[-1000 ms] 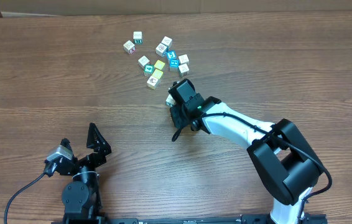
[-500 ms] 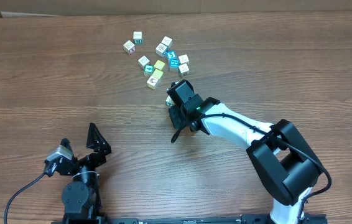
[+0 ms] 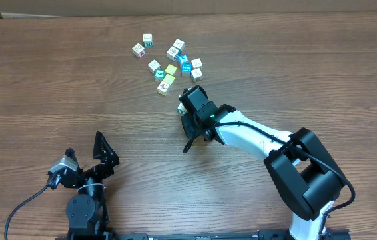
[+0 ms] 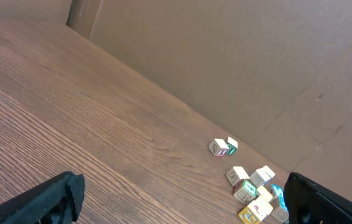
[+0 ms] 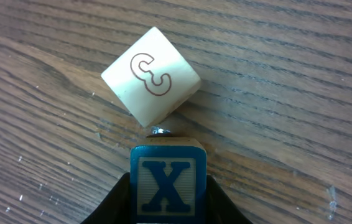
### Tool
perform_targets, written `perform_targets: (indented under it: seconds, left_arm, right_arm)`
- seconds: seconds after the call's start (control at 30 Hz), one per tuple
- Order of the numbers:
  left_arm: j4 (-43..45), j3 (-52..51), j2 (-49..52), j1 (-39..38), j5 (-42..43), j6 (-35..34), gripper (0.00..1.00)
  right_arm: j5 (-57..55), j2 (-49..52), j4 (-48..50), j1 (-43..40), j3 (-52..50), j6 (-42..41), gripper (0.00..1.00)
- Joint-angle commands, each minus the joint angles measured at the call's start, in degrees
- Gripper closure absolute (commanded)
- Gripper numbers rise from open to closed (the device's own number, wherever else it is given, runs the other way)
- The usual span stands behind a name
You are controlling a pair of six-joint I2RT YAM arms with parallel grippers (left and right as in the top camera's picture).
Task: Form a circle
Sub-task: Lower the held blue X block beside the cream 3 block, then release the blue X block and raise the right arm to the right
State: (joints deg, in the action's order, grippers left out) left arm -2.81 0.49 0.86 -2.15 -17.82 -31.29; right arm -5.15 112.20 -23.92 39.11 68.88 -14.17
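Right fingers (image 5: 117, 208) grip one blue X cube (image 5: 168, 186) by its sides. One white cube (image 5: 151, 74), turned corner-on, sits just ahead of it; cannot tell whether the corner touches. Both are on the desk (image 3: 55, 87), just robot-side of the scatter (image 3: 170, 69), which counts thirteen loose cubes in white, yellow and teal. Left fingers (image 4: 39, 205) are spread wide, well apart from the scatter.
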Motion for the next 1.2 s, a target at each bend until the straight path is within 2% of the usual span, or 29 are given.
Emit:
perform_targets:
  seconds: [0.0,0.57,0.8,0.97,1.17]
  left_arm:
    - [0.0,-0.2,-0.5,0.0,-0.6,0.7,0.01]
    - [0.0,-0.2,-0.5,0.0,-0.6,0.7,0.01]
    - [0.0,-0.2,-0.5,0.0,-0.6,0.7,0.00]
    - [0.0,-0.2,-0.5,0.0,-0.6,0.7,0.00]
    - [0.0,-0.2,-0.5,0.0,-0.6,0.7,0.01]
  right_arm:
    - [-1.5,0.4,0.1,0.3,-0.4,-1.0,0.75]
    - [-2.1,1.0,0.9,0.3,-0.4,-0.6,0.75]
    - [-2.1,1.0,1.0,0.3,-0.4,-0.6,0.71]
    - [-2.1,1.0,1.1,0.3,-0.4,-0.6,0.62]
    - [-2.1,1.0,1.1,0.3,-0.4,-0.6,0.58]
